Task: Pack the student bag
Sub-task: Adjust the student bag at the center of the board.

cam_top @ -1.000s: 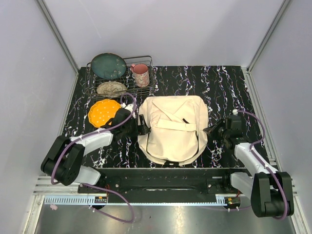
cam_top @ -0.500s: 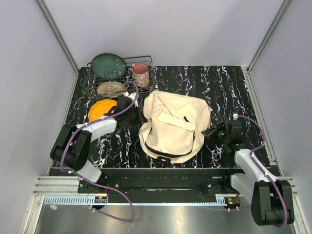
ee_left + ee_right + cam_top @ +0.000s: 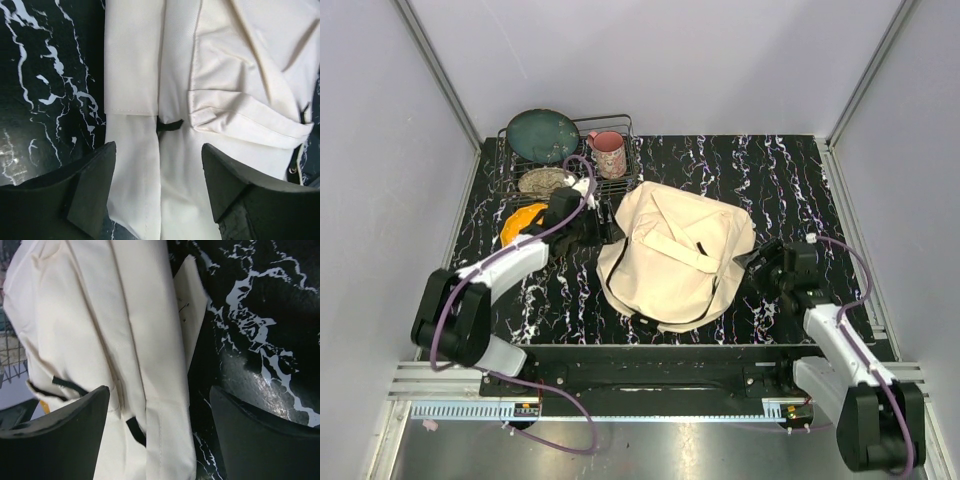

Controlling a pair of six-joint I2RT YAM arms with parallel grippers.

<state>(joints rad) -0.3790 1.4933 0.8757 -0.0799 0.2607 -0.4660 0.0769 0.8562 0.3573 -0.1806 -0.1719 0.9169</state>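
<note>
Student bag, cream canvas, is shown lying flat and askew at mid-table on black marbled table. It is flanked by left gripper and right gripper, both held apart over its fabric, nothing clamped. Wire rack is seen far left.
</note>
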